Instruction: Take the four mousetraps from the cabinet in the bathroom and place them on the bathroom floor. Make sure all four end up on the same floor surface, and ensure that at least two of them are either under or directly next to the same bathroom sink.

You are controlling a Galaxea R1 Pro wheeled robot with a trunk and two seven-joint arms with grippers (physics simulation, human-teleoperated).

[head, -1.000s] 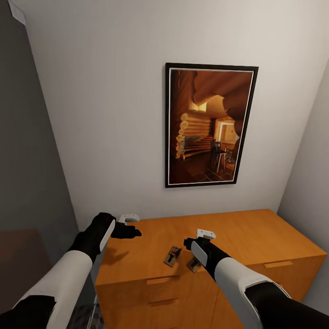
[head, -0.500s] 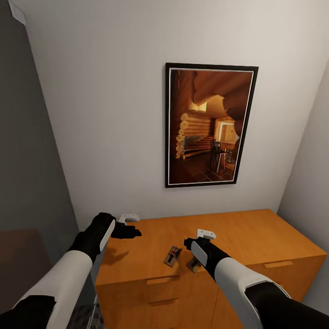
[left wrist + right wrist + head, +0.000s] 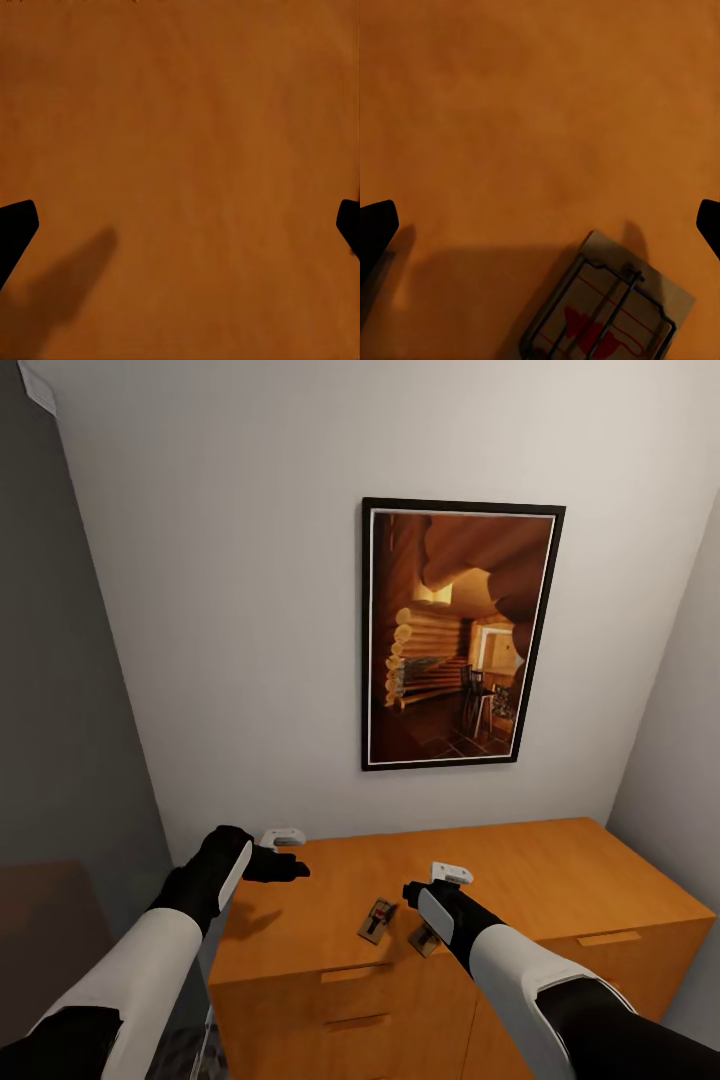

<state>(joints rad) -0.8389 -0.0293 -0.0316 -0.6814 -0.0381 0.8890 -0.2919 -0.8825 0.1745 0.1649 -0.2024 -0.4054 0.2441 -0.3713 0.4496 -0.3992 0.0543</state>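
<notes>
Cabinet (image 3: 520, 880) in orange-brown wood standing against a pale wall, its flat top carrying two visible mousetraps. Above the cabinet hangs a dark-framed picture (image 3: 460, 635) of a log-cabin interior. One mousetrap (image 3: 377, 919) lies on the cabinet top close to its front edge, in plain sight, with a red spot on its board. A second mousetrap (image 3: 427, 939) lies just beside the first, nearer the front edge, partly hidden behind the right forearm in the head view. In the right wrist view this second mousetrap (image 3: 611, 311) appears as a pale wooden board with dark wire and a red patch, lying flat on the cabinet wood, apart from both fingertips.

Right hand (image 3: 445, 880) hovers over the cabinet top above the second mousetrap; in its wrist view the two dark fingertips (image 3: 375, 229) stand at opposite edges of the frame, spread wide and grasping nothing. Left hand (image 3: 283, 857) hovers over the cabinet's back-left part, well apart from both mousetraps; its wrist view shows bare cabinet wood (image 3: 180, 150) with a soft shadow, and its dark fingertips (image 3: 15, 232) likewise spread wide and released.

Drawer fronts with thin bar handles (image 3: 343, 972) show on the cabinet's face below the top
</notes>
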